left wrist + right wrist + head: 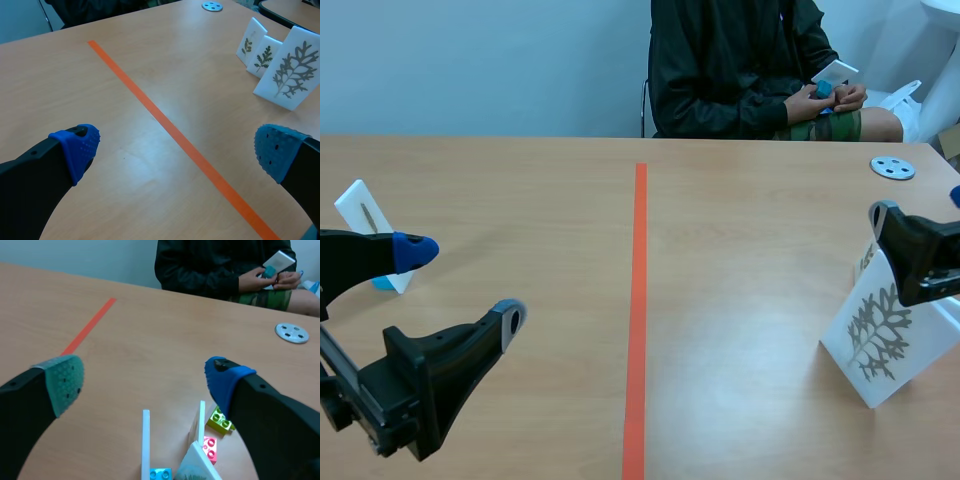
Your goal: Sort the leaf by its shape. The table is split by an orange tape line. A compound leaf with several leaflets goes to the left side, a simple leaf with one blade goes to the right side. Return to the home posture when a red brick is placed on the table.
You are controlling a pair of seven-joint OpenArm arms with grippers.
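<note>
Left pincer [177, 148]: nearest the robot, left of the orange tape line [637, 300], low over the desk [520, 180]. Jaws wide apart, blue pads bare, nothing gripped.

Right pincer [145, 379]: well right of the tape line, hanging just above a group of standing cards. Jaws spread wide, nothing between the pads.

Cards right of the tape line, three in a row running away from the robot:
- large leaf card [295, 70], closest, white and upright, printed with a grey, much-divided leaf of many lobes
- middle card [264, 55], just behind it, with a smaller, dark, feathery leaf
- far card [250, 41], with a small olive leaf whose shape is too small to read

Right wrist view: the cards appear edge-on below the right pincer, with small bricks at their feet: cyan brick [161, 474], pink brick [209, 449], yellow-green brick [221, 421].

Left of the tape line, well away from it: lone white card [368, 225], tilted, on a blue base [382, 283], bearing one thin, narrow leaf. It sits just beyond the left pincer's upper finger.

Farther back, right of the tape line: grey disc [892, 167] with holes, flat on the desk.

Beyond the desk's far edge, slightly right of the tape line: seated person [740, 70] in a dark jacket, hands [810, 103] holding another white card [835, 72] with a blue piece
</note>
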